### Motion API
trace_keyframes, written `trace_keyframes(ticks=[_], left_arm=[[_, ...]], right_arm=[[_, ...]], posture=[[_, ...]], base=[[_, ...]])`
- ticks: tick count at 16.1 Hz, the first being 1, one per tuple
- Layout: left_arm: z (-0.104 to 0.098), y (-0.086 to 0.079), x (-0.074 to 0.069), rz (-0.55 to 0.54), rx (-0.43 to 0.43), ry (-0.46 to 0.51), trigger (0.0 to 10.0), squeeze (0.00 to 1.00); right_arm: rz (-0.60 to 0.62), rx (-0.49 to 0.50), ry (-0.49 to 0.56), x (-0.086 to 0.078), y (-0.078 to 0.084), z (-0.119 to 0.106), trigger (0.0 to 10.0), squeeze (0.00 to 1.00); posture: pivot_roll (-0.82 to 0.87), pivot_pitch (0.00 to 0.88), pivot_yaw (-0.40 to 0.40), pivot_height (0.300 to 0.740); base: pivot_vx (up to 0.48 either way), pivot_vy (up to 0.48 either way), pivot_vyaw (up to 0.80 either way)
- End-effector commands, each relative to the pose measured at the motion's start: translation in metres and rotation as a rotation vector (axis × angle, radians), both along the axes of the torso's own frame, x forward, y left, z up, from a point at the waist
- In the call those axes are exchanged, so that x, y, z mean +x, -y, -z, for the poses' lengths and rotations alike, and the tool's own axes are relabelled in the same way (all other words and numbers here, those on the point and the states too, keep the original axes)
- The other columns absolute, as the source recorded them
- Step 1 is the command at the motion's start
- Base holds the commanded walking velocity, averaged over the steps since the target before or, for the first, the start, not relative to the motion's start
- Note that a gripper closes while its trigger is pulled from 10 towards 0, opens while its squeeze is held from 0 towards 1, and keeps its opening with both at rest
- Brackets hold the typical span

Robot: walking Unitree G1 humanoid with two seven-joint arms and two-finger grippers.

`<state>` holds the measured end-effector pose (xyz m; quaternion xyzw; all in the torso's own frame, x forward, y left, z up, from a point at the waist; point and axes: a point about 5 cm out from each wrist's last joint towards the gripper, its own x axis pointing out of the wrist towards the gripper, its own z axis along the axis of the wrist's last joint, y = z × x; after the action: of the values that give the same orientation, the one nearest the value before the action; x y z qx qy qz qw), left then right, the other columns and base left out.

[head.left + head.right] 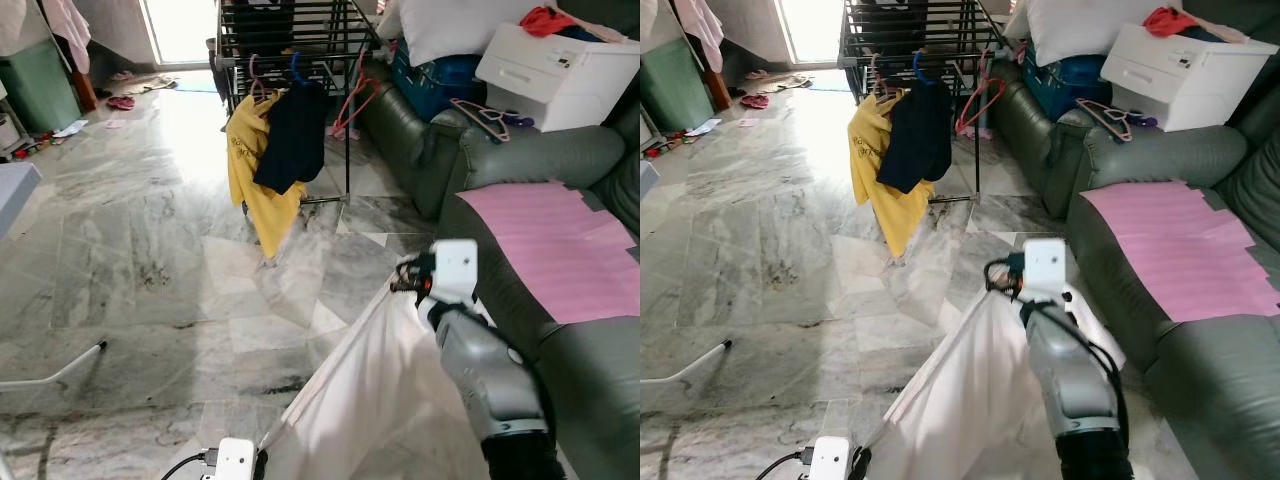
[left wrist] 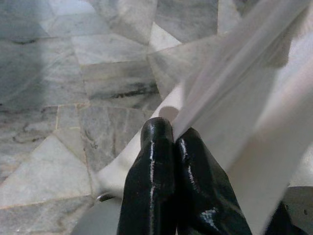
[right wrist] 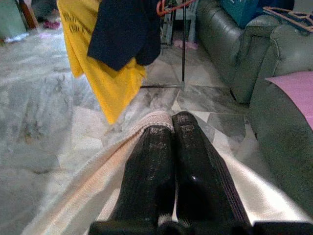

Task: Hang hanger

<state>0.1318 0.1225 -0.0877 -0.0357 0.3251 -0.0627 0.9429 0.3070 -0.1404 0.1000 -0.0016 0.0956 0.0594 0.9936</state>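
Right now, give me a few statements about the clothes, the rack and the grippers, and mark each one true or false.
1. Both grippers are shut on the white garment. True: the right gripper pinches its ribbed edge, and the left gripper pinches another edge.
2. The yellow shirt lies flat on the floor. False: it hangs from the drying rack.
3. A dark garment hangs in front of the yellow shirt. True.
4. The pink sheet is draped over the drying rack. False: it lies on the grey sofa.
5. The white printer stands on the floor. False: it sits up on the sofa.
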Motion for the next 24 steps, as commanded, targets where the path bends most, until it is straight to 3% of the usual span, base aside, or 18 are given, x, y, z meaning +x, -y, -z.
trace_keyframes(ticks=[1,3,4,24], left_arm=[[-0.183,-0.056,0.231,-0.142,0.184,0.595,10.0,0.0],[-0.156,-0.053,0.212,-0.098,0.221,0.544,10.0,0.0],[-0.147,-0.053,0.205,-0.099,0.219,0.53,10.0,0.0],[-0.147,-0.053,0.205,-0.099,0.219,0.53,10.0,0.0]], right_arm=[[0.006,-0.026,0.056,0.003,0.004,-0.006,0.0,0.0],[-0.056,-0.06,-0.048,-0.005,0.0,0.024,0.0,0.0],[-0.074,-0.085,-0.084,-0.009,-0.001,0.037,7.4,0.0],[-0.074,-0.085,-0.084,-0.009,-0.001,0.037,7.4,0.0]], posture=[[-0.15,0.0,0.0,0.74],[-0.14,0.0,0.0,0.74],[-0.12,0.212,0.134,0.74],[-0.12,0.212,0.134,0.74]], base=[[0.0,0.0,0.0],[0.0,0.0,0.0],[0.0,0.0,0.0],[0.0,0.0,0.0]])
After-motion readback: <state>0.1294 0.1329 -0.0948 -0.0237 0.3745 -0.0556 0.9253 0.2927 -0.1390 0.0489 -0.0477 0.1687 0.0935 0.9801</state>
